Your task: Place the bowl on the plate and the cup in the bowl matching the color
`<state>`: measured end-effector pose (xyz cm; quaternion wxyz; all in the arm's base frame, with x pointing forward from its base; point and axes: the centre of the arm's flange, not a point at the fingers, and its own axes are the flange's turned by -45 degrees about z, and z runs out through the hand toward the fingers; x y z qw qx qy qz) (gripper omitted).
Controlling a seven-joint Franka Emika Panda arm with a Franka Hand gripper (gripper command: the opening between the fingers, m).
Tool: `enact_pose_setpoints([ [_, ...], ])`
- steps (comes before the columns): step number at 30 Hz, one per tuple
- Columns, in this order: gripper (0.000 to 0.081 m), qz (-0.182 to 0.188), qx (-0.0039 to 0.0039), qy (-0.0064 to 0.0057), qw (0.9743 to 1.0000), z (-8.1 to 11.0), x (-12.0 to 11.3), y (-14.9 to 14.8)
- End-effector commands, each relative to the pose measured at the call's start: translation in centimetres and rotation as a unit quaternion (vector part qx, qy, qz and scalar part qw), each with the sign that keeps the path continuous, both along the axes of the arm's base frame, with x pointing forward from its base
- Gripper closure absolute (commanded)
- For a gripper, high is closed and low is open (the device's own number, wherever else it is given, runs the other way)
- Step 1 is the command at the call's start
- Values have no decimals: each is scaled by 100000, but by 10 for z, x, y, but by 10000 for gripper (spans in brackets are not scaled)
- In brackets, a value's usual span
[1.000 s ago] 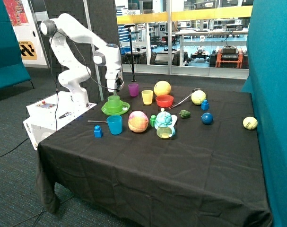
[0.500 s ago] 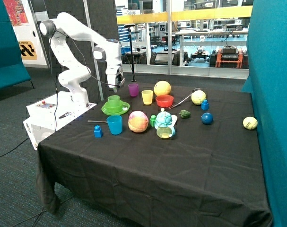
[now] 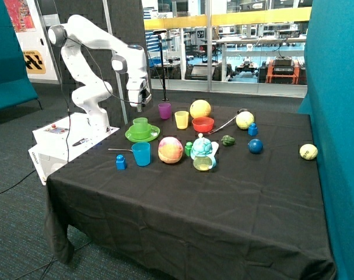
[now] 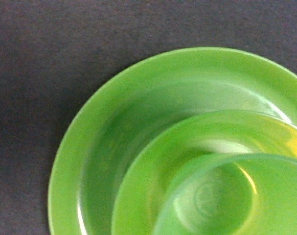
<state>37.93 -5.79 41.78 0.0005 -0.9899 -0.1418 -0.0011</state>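
The green cup (image 3: 140, 123) stands upright inside the green bowl (image 3: 141, 133), and the bowl sits on the green plate (image 3: 130, 136), a nested stack near the far left corner of the black-draped surface (image 3: 223, 192). In the wrist view the same three show from above: plate (image 4: 89, 147) rim widest, bowl (image 4: 138, 196) inside it, cup (image 4: 212, 196) inside the bowl, with bare black cloth beyond the plate's edge. The hand (image 3: 139, 104) hangs in the air above the stack, apart from it and touching nothing; whether its fingers are open or closed cannot be told, and nothing is seen held in it. Just right of the stack and farther back stand a purple cup (image 3: 164, 111), then a yellow cup (image 3: 181, 119), then a red bowl (image 3: 203, 124) with a yellow ball (image 3: 200, 108) behind it. Nearer the front edge, from left to right, are a small blue block (image 3: 121, 161), a blue cup (image 3: 141, 154), a pink-and-yellow ball (image 3: 171, 150) and a pale blue teapot (image 3: 203, 153). Farther right lie a blue ball (image 3: 255, 146) and, at the right edge, another yellow ball (image 3: 308, 151).
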Motion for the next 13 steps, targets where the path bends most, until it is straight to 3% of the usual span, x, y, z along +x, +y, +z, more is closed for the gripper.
enact_pose_setpoints([
  [1,318,-476,-63,104,99999,2,1,-16],
  [13,329,3991,-68,101,99920,0,27,-5],
])
